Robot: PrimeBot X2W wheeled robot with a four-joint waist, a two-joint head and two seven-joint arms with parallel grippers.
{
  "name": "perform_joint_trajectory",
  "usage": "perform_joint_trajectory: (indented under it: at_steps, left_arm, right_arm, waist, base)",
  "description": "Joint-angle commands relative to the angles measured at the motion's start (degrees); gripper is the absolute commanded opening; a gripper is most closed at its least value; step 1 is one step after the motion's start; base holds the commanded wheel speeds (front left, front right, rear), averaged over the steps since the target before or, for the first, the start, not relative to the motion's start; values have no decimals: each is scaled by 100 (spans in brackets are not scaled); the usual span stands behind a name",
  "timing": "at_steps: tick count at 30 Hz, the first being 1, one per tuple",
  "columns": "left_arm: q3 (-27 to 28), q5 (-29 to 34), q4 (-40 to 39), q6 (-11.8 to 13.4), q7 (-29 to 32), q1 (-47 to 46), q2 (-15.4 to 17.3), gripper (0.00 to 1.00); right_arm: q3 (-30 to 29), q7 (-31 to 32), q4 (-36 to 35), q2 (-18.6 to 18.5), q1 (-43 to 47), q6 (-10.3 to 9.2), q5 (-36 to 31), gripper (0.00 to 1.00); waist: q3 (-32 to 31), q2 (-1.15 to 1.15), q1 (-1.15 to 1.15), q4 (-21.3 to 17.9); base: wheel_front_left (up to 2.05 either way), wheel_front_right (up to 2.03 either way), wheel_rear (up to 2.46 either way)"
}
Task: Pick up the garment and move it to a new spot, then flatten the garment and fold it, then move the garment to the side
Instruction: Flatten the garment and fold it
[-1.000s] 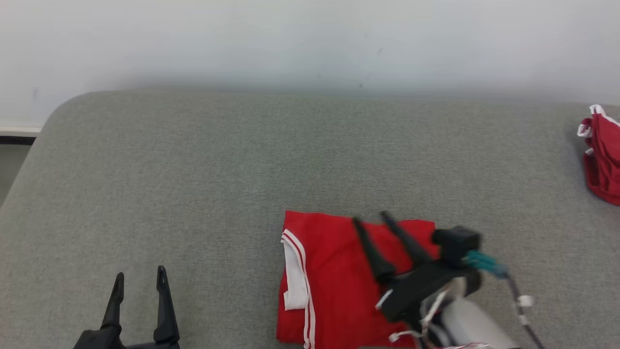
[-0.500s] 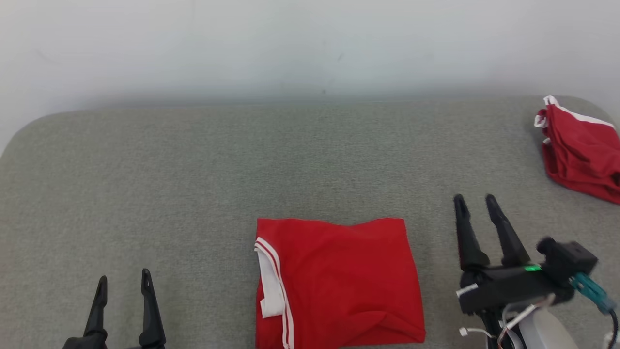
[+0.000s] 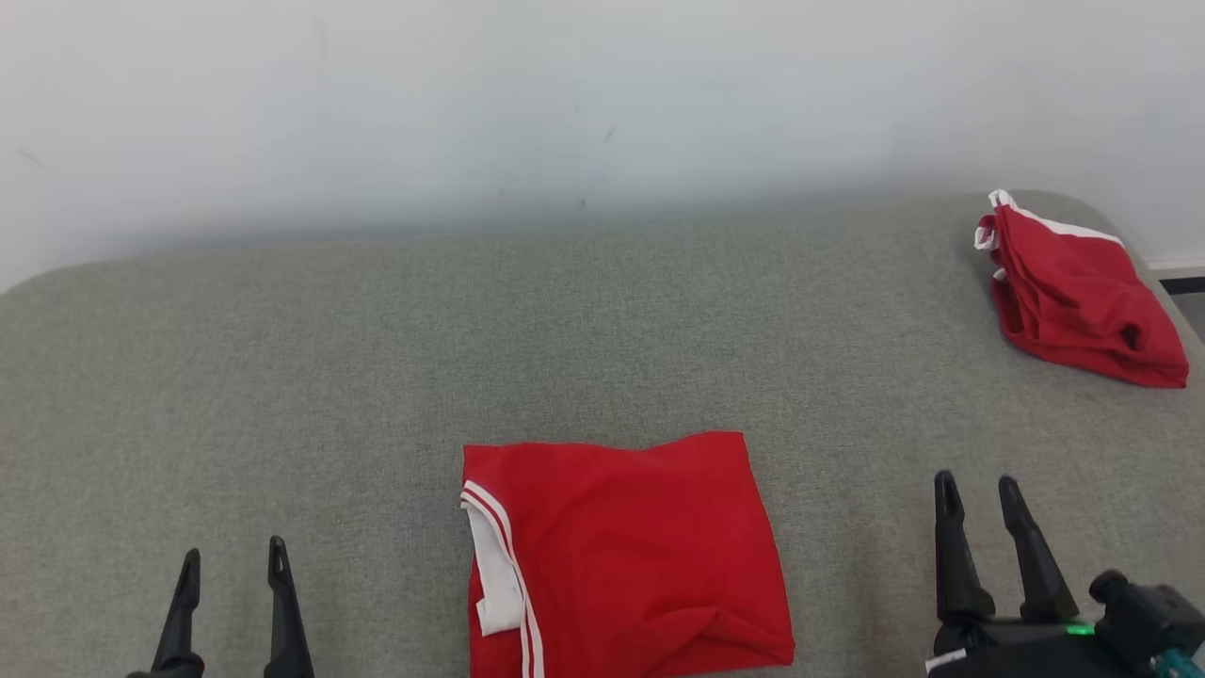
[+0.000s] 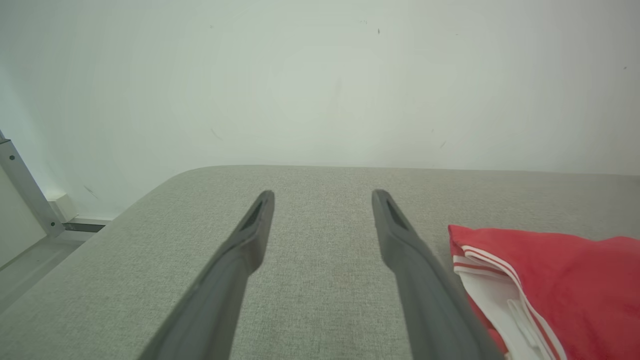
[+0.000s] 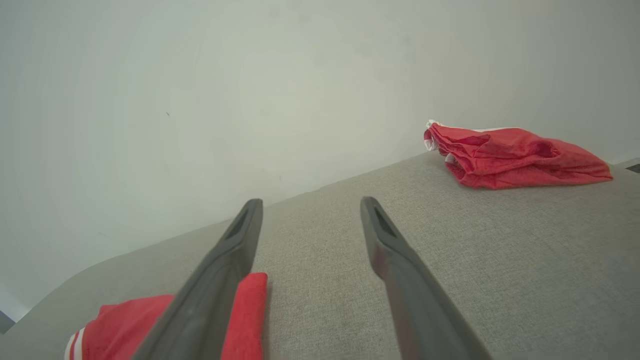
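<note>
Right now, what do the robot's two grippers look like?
The left gripper and right gripper each have two long, slim, dark grey fingers that taper to narrow tips, with a slot near each tip. The right gripper's black base carries a small green light and a teal plug at its edge.

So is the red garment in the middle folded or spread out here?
Folded: the garment lies as a compact square with doubled layers, its white-striped trim along the left edge.

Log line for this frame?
garment: folded, flat | left claw: open, empty | right claw: open, empty | other red garment: far right
</note>
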Motion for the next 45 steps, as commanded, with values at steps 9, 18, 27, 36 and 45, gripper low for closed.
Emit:
perform_joint_trajectory:
  at_steps: [9,18,27,36,45]
  left_arm:
    - [-92,25,-103,89,-18,257,-4,100]
    - [-214,26,-94,69,-18,400,-5,100]
    - [-1094,176,291,-320,-18,514,-5,100]
    - [-2154,-278,1028,-477,-18,334,0,100]
    - [-2711,-529,1759,-394,-18,28,0,100]
  right_arm:
    - [24,-25,-177,178,407,-15,-290,100]
    - [36,-25,-211,239,415,-15,-323,100]
    - [40,-25,-198,242,408,-15,-311,100]
    - [136,-25,-151,226,284,-15,-277,100]
    - [185,-26,-114,221,165,-15,-248,100]
  waist:
    - [-131,0,0,-5]
    - [-170,0,0,87]
    - [-151,0,0,122]
    - [-27,0,0,16]
    - [112,0,0,-139]
  base:
    - [0,0,0]
    - [0,0,0]
    - [0,0,0]
    - [0,0,0]
    - [0,0,0]
